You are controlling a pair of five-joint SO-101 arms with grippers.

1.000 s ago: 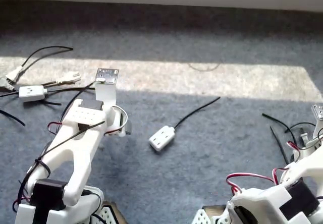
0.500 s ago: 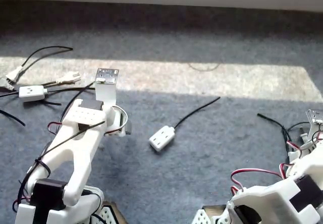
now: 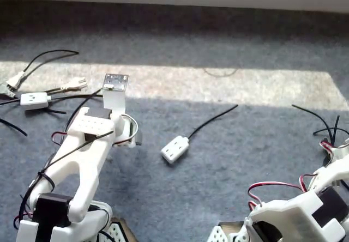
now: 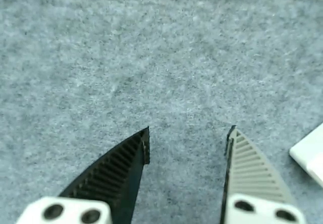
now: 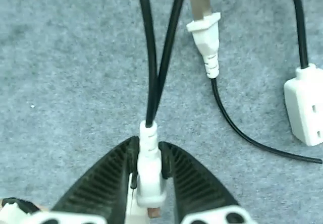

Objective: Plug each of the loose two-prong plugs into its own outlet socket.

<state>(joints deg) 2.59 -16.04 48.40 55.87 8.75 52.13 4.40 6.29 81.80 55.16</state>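
Your right jaws pinch a white two-prong plug [image 5: 149,168] by its body, and its black cord [image 5: 147,47] leads away across the grey carpet [image 5: 60,57]. A second plug [image 5: 206,32] lies just beside that cord, with an outlet socket [image 5: 305,105] near it. Your left jaws stand spread above bare carpet, with another socket [image 3: 175,149] close by on an open stretch.

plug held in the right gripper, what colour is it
The plug is white, on a black cord; clearest in the right wrist view.

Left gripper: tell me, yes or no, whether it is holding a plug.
No, the left gripper is open over the carpet, with nothing held.
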